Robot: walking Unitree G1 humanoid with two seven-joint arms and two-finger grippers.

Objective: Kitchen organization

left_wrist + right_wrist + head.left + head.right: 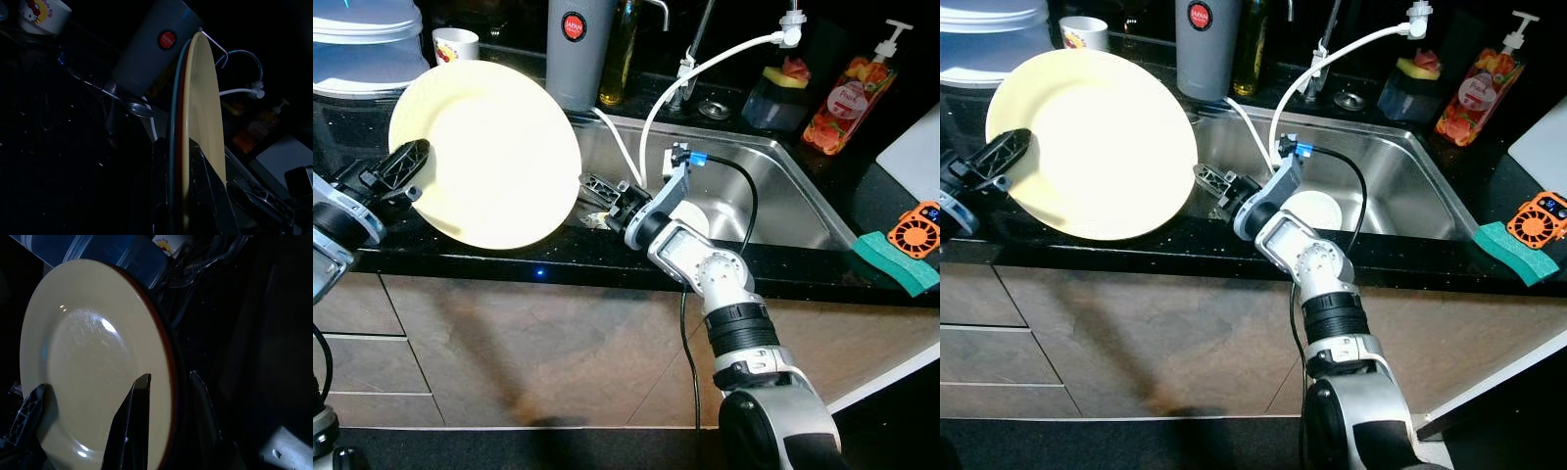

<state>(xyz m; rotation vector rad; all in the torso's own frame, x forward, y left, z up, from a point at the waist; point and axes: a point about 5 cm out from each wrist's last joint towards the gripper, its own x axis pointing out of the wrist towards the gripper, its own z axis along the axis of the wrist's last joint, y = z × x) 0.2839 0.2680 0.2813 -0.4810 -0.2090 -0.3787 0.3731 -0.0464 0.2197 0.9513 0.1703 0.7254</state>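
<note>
Steel sink (pixel 783 211) holds white bowl (pixel 1317 209); yellow plate (pixel 484 152) tilted.

A home kitchen, by the stainless sink (pixel 773 196) sunk into a speckled black table (pixel 460 257). Behind the sink, a tap (pixel 690 59) with a white hose (pixel 705 69), a soap pump bottle (pixel 847 103), an oil bottle (pixel 620 54) and a grey jug (pixel 578 49); just right of the sink, a green sponge (pixel 896 262). Below the sink, plain wood-tone cabinet fronts (pixel 538 343).
</note>
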